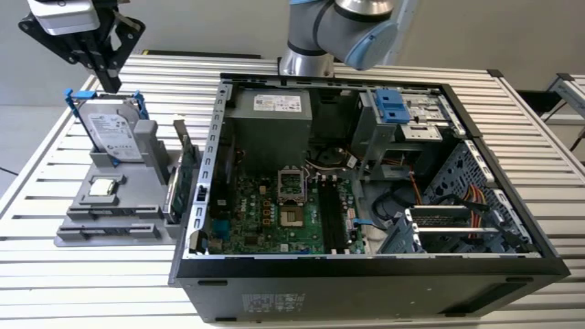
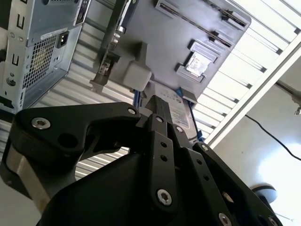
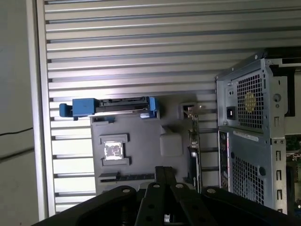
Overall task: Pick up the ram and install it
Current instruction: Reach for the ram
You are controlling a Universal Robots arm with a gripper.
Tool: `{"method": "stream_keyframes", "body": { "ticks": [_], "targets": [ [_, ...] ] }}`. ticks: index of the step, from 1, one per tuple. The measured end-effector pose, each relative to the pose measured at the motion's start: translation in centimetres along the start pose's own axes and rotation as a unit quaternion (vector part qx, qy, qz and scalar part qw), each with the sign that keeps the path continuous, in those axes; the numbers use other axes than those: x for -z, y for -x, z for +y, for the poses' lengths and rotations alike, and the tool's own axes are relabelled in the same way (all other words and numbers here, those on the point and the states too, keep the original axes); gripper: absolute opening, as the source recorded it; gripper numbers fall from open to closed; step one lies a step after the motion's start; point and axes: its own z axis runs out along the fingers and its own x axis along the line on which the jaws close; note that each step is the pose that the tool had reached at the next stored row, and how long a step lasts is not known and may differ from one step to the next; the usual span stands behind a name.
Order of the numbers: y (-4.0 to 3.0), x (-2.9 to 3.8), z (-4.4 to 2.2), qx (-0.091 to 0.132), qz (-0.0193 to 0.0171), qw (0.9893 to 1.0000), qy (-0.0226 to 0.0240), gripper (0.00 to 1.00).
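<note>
The ram point(image 3: 127, 176) stands on edge as a thin strip in a long slot at one end of the grey holder point(image 1: 137, 199); it also shows in the second wrist view point(image 2: 188, 16). My gripper point(image 1: 111, 85) hangs at the exterior view's upper left, above the holder's far end and well clear of the ram. Its black fingers are shut with nothing between them, as both wrist views show point(image 2: 157, 106) point(image 3: 164, 172). The black motherboard slots point(image 1: 333, 216) lie inside the open computer case point(image 1: 366, 264).
On the holder stand a silver hard drive in a blue frame point(image 1: 114, 133), a square processor chip point(image 1: 103, 186) and a green card with a metal bracket point(image 1: 188, 181). The case's metal wall point(image 1: 212, 157) rises right beside the holder. A slatted metal table point(image 1: 55, 288) carries everything.
</note>
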Motion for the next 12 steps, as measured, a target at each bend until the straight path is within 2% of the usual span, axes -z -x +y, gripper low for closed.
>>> {"method": "stream_keyframes", "body": {
  "ticks": [12],
  "targets": [
    [-1.18,0.00,-0.08,0.000,0.0000,1.0000,0.0000,0.00]
  ]
}}
